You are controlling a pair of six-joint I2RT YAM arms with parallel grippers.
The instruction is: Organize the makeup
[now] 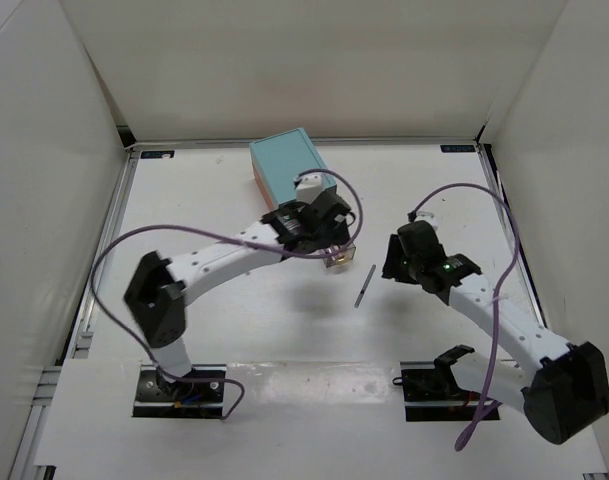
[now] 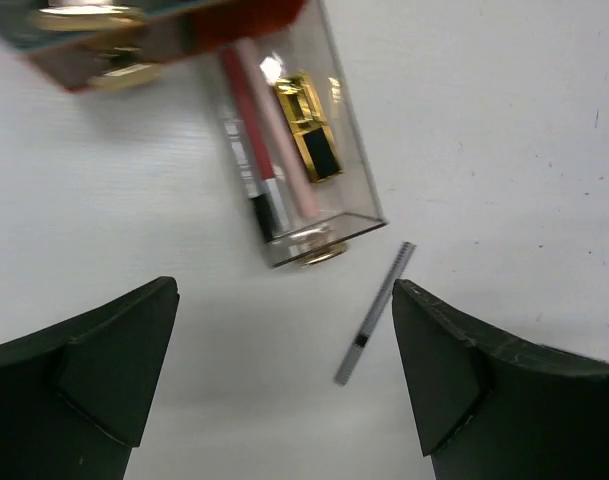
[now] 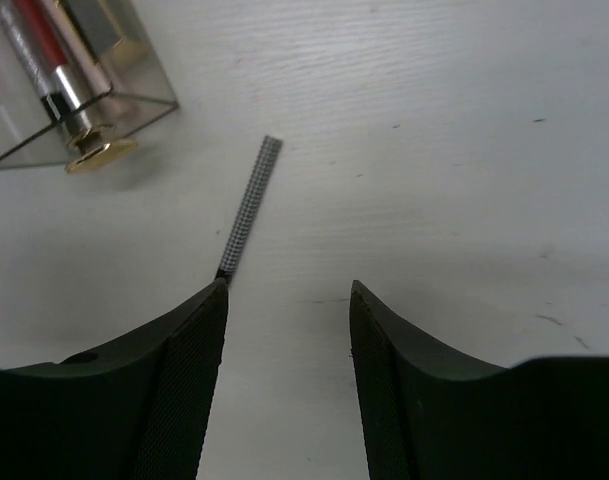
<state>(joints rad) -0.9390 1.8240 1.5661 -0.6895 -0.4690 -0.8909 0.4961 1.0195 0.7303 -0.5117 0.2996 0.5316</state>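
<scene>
A clear drawer (image 2: 294, 150) stands pulled out of the teal box (image 1: 284, 162). It holds a gold lipstick tube (image 2: 310, 125) and slim red and pink sticks (image 2: 256, 120), and its gold knob (image 2: 321, 256) faces me. A slim grey-patterned stick (image 2: 374, 313) lies loose on the table beside the drawer front; it also shows as the stick (image 3: 249, 208) in the right wrist view. My left gripper (image 2: 284, 290) hovers open above the table just in front of the knob, holding nothing. My right gripper (image 3: 288, 288) is open and empty, its left fingertip (image 3: 209, 310) over the stick's near end.
White walls close in the table on three sides. The teal box sits at the back centre, with gold handles (image 2: 84, 18) on its front. The right arm's purple cable (image 1: 499, 330) loops beside that arm.
</scene>
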